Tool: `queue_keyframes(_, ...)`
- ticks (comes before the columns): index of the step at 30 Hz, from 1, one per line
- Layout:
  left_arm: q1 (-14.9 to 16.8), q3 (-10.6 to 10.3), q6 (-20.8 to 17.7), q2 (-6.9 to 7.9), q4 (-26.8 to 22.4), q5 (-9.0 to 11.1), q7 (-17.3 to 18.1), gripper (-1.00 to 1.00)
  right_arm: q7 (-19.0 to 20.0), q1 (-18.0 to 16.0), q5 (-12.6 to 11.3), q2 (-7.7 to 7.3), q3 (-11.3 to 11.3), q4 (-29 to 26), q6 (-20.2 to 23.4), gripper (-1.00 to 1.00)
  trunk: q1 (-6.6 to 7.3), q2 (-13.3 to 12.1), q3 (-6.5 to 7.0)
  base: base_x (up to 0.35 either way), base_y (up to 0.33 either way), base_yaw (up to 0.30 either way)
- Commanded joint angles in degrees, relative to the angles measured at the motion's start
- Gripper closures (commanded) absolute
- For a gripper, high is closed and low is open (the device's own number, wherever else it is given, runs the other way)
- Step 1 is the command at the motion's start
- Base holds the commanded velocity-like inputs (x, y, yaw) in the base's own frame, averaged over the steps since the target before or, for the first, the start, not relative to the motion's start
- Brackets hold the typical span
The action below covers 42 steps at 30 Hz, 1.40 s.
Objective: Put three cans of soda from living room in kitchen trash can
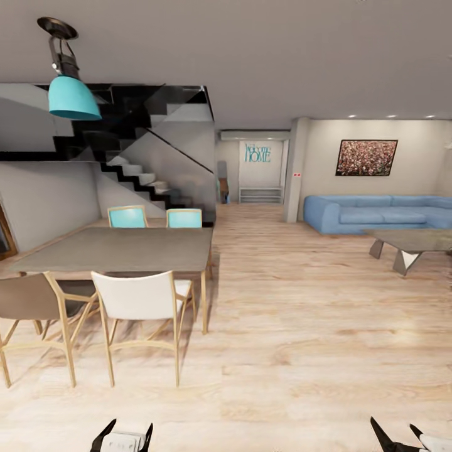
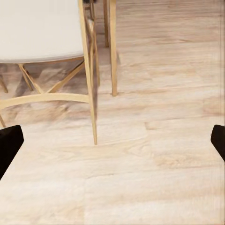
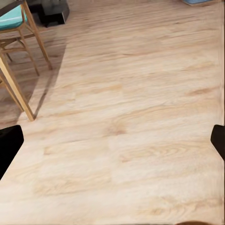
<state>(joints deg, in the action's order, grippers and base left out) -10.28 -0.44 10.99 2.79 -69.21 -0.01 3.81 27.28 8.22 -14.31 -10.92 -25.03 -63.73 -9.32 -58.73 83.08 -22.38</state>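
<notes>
Both end effectors hang low over the light wood floor (image 1: 289,351), each with its fingers spread apart and nothing between them: the left end effector (image 1: 121,436) near the bottom edge of the head view, the right end effector (image 1: 397,435) further along that edge. Going left to right, a turquoise lamp (image 1: 74,97) hangs above a grey dining table (image 1: 125,249) ringed by a brown chair (image 1: 31,301), a white chair (image 1: 141,301) and two turquoise chairs (image 1: 127,217). A dark staircase (image 1: 135,169) rises behind. Beyond lies the living room, with its blue sofa (image 1: 376,213), a framed picture (image 1: 366,157) and a grey low table (image 1: 411,242). No soda cans can be made out here.
</notes>
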Motion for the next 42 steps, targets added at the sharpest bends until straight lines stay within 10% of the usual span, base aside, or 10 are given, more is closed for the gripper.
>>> queue_keyframes(1,0.00,0.02,0.00,-0.01,0.01,0.00,-0.01,-1.00,-0.25,-0.01,-0.01,-0.01,0.00,0.02,0.00,-1.00,0.00,0.00,-0.03,0.026,-0.032,-0.190)
queue_keyframes(42,0.00,-0.28,0.17,0.07,-0.03,-0.41,0.05,-1.00,-3.46,-0.10,-1.16,0.02,0.05,0.17,-0.01,-1.00,0.00,0.00,-2.50,0.125,0.041,-0.142)
